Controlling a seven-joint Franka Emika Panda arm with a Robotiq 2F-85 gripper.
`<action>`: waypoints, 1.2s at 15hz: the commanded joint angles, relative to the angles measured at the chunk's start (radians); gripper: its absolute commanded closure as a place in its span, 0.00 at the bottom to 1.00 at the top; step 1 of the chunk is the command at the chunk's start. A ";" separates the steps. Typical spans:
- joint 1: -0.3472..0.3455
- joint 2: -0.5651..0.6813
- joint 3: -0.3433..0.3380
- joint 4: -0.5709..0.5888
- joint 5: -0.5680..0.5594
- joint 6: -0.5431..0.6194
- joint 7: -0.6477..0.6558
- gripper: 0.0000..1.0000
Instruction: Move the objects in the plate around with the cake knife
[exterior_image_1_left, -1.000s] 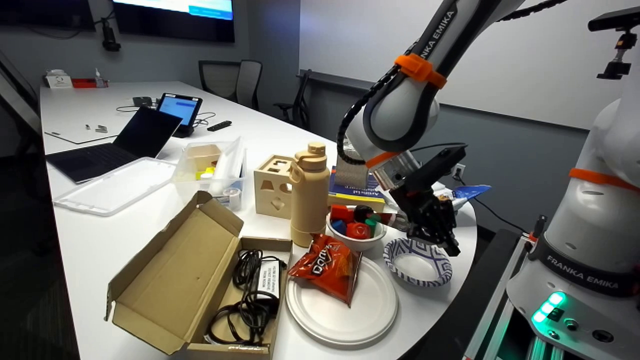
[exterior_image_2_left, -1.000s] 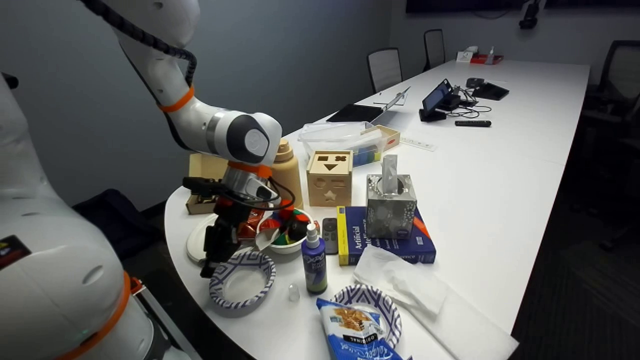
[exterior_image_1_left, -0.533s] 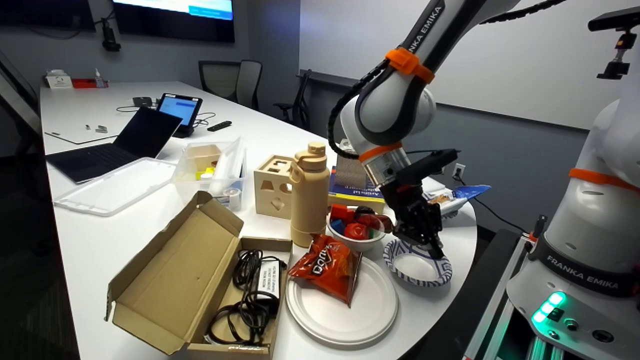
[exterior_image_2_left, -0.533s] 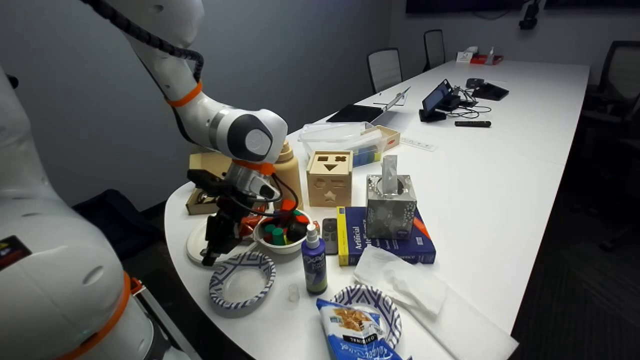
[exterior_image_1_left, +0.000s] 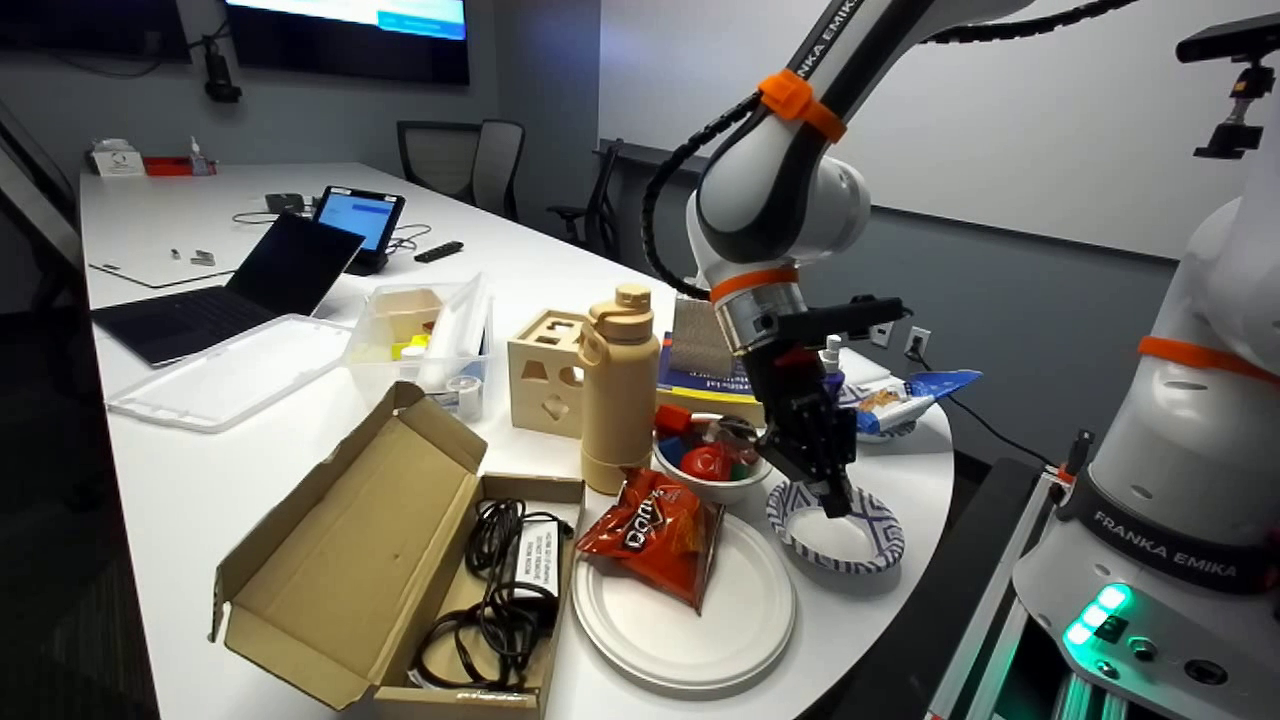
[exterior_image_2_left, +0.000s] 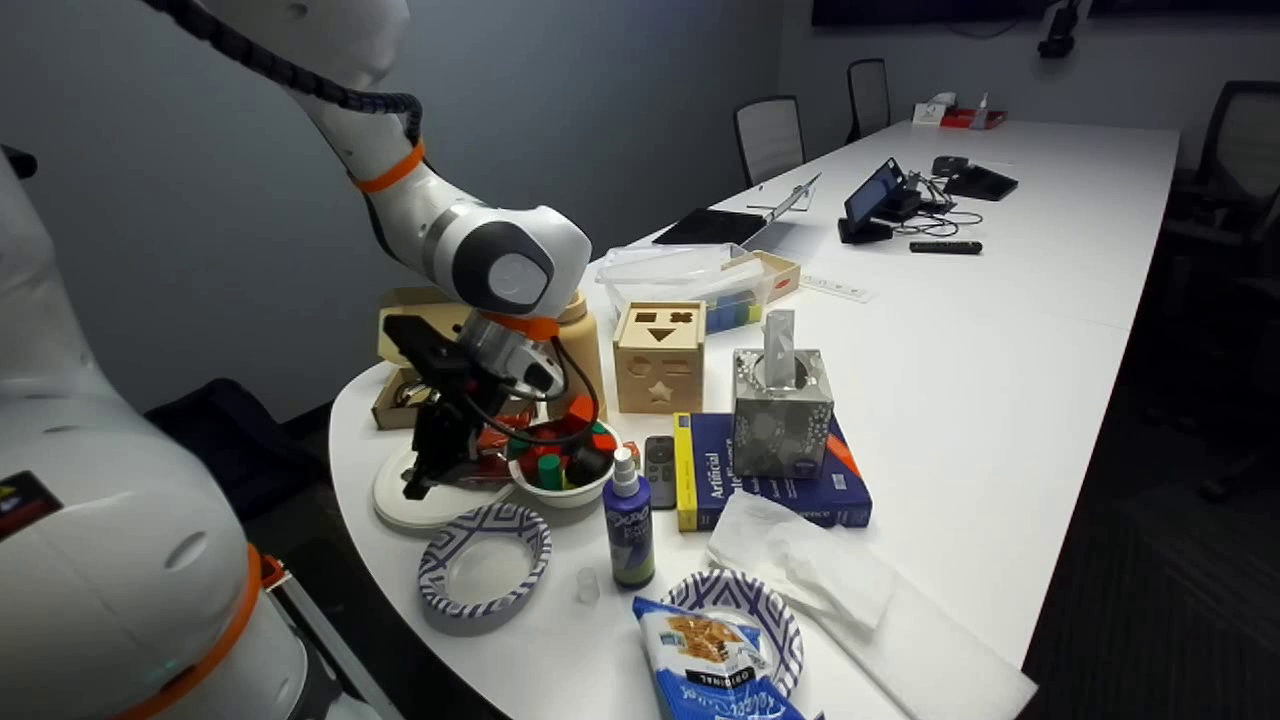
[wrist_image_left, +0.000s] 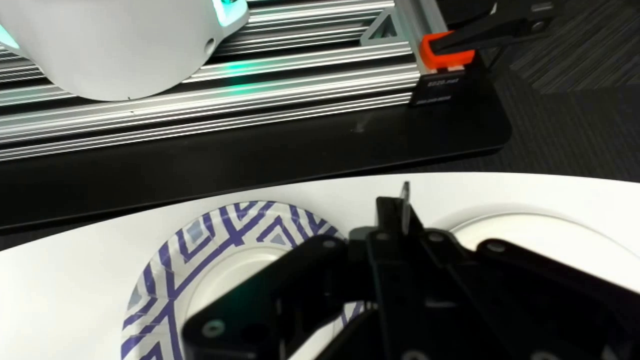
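Pincer (exterior_image_1_left: 836, 498) hanging at slant, jaws narrow, pinching pale cake knife (wrist_image_left: 405, 212); only thin edge of knife showing clearly, in wrist view. There, pincer blocking parts of patterned bowl (wrist_image_left: 162, 282) and white plate (wrist_image_left: 550, 245). Not making out rest of knife, nor whether it is touching blocks (exterior_image_1_left: 707, 463). Blocks filling white bowl (exterior_image_1_left: 712, 491). Red chip bag (exterior_image_1_left: 660, 540) lying on plate. Tan bottle (exterior_image_1_left: 620, 400) standing near white bowl; purple spray bottle (exterior_image_2_left: 630, 535) standing near it, in an exterior view.

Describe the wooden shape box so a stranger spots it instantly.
On the long white table, find the tall tan bottle. The wooden shape box stands beside it, near the clear plastic bin. Unlike both, it has shaped holes in its faces, a star among them.
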 joint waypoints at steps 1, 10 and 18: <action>0.002 -0.051 -0.013 0.006 0.001 -0.008 0.010 0.99; 0.016 0.044 -0.011 0.100 -0.308 -0.202 0.242 0.99; 0.033 0.139 -0.019 0.126 -0.397 -0.219 0.246 0.99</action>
